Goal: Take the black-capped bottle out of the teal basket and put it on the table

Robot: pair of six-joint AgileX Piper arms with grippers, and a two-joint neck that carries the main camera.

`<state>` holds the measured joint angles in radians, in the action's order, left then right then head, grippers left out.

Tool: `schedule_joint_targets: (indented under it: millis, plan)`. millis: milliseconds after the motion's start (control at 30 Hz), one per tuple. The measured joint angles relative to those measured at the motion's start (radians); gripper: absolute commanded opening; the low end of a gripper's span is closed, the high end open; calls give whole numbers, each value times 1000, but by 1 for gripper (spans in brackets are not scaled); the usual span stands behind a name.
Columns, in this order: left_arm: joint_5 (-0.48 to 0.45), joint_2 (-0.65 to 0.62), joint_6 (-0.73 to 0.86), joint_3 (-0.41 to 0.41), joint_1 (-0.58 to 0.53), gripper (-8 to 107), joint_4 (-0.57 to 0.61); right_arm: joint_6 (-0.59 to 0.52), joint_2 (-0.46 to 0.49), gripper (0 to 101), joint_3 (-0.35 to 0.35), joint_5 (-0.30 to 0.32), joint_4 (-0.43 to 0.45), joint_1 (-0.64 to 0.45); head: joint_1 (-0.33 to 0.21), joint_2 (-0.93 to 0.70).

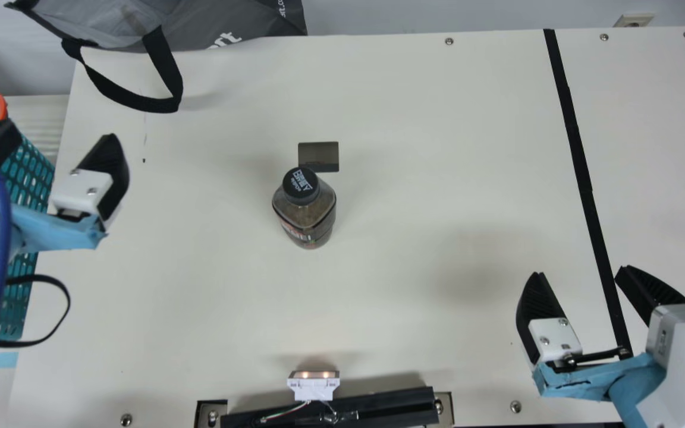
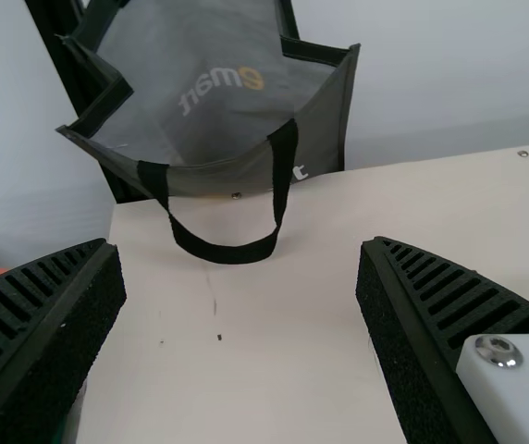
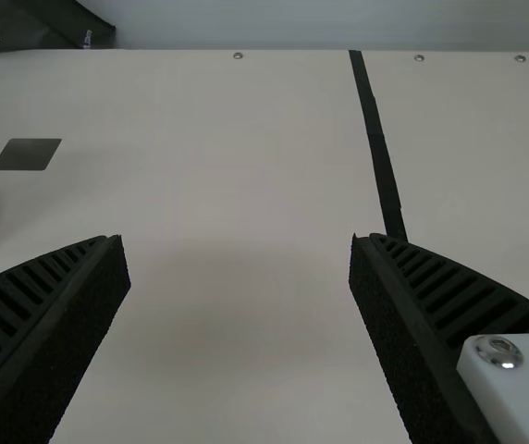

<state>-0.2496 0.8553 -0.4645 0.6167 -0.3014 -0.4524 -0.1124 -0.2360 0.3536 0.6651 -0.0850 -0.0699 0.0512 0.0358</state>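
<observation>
In the main view, your left end effector [image 1: 57, 134] is spread wide, with nothing gripped between its fingers; one finger overlaps the teal basket from this angle, and you can't tell whether they touch. Your right end effector [image 1: 580, 271] is wide apart too, holding nothing, near the black tape line [image 1: 577, 154] that runs across the worktop [image 1: 414, 238]. The black-capped bottle [image 1: 305, 214] stands upright on the worktop, out of the basket and between your two arms, with a dark rectangular patch [image 1: 326, 152] just behind it. At the near edge you have a black bar [image 1: 378, 404] and a small white fixture [image 1: 313, 389] with two glowing lights. Behind the far edge is a pale wall [image 1: 408, 15] with a socket [image 1: 634, 21], and a grey bag [image 1: 241, 27] whose black handle [image 1: 171, 77] loops over the worktop. The teal basket [image 1: 30, 178], orange along its rim, is at the worktop's left edge; its contents are hidden from you. A thin black loop [image 1: 68, 300] hangs out beside it.

In the left wrist view, your left end effector [image 2: 239, 245] shows a broad gap with nothing pinched, and past it you see the bag, its handle and a sliver of the orange rim.

In the right wrist view, your right end effector [image 3: 237, 239] is just as widely parted and grips nothing. Beyond it you get the tape line, the dark patch, part of the bottle and a corner of the bag.
</observation>
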Motion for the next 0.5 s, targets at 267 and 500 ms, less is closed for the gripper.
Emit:
schedule_joint_targets:
  millis: [267,500]
  plan:
    - [-28,-93,39,-57,52,107,57,0,0,91,0,0,0,0,0,0]
    - [-72,-174,75,-105,86,107,110,0,0,91,0,0,0,0,5,0]
